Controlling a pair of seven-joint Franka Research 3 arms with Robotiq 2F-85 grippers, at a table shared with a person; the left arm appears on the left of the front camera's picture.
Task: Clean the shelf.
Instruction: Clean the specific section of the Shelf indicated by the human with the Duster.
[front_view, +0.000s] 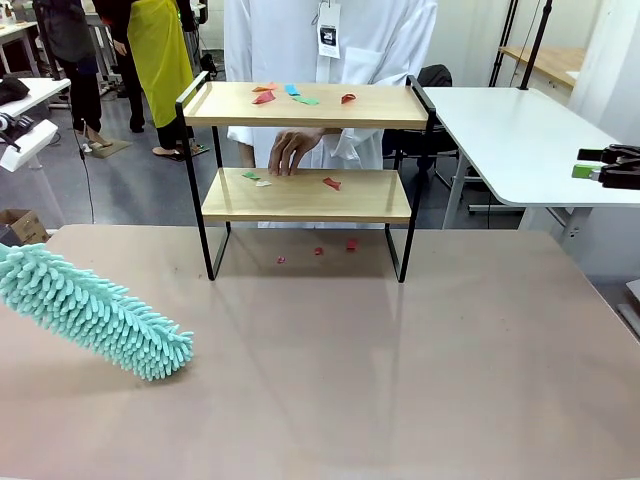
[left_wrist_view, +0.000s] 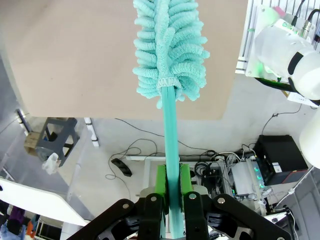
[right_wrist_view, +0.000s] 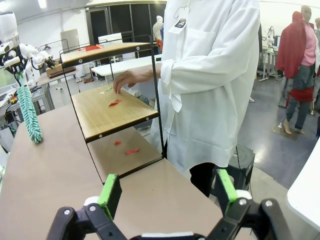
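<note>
Shelf (front_view: 300, 203) stands upright, long axis running left-right, open front facing robot.

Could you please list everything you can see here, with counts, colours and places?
shelf: one, light wood in black frame, far middle of table.
paper scraps: about five, mixed colours, top board; three on lower board; three red on table beneath.
duster: one, teal, above table's left side.
table: one, beige, under everything.
side table: one, white, far right.
person's hand: one, reaching onto lower board.
left tool: shut on duster handle.
right tool: open, empty, facing shelf.
</note>
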